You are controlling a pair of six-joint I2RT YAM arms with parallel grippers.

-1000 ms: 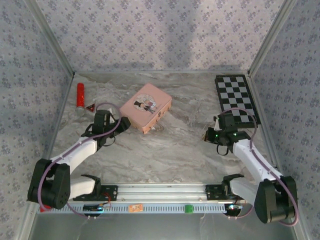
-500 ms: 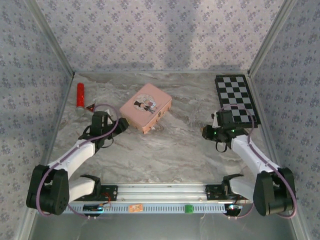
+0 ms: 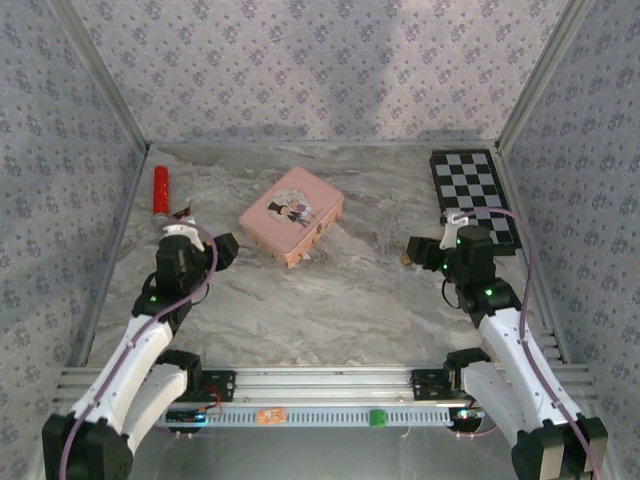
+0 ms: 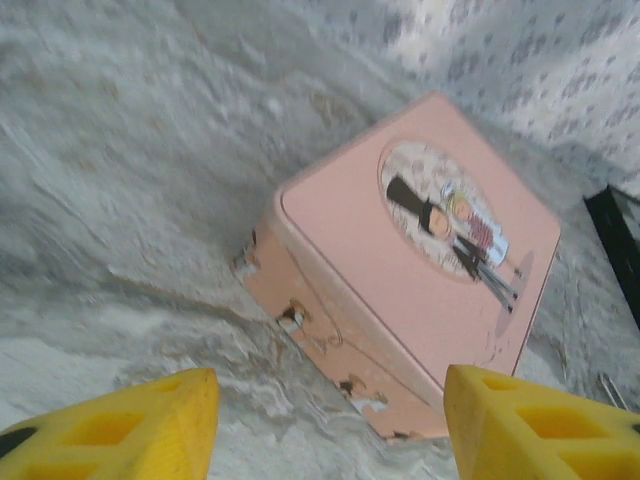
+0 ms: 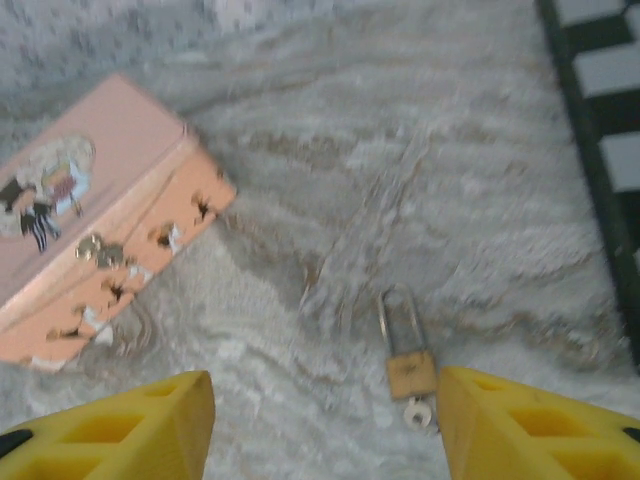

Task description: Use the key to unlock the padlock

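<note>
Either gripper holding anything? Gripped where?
Nothing held: left gripper and right gripper are open, empty; the padlock lies on the table, key at its base.

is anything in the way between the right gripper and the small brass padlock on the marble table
Nothing visible. The small brass padlock lies flat on the grey marble tabletop just ahead of the open right gripper, nearer its right finger. The pink rectangular picture tin sits off to the left, apart.

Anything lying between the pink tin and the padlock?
No: in the right wrist view, bare marbled tabletop runs from the pink tin to the padlock.
</note>
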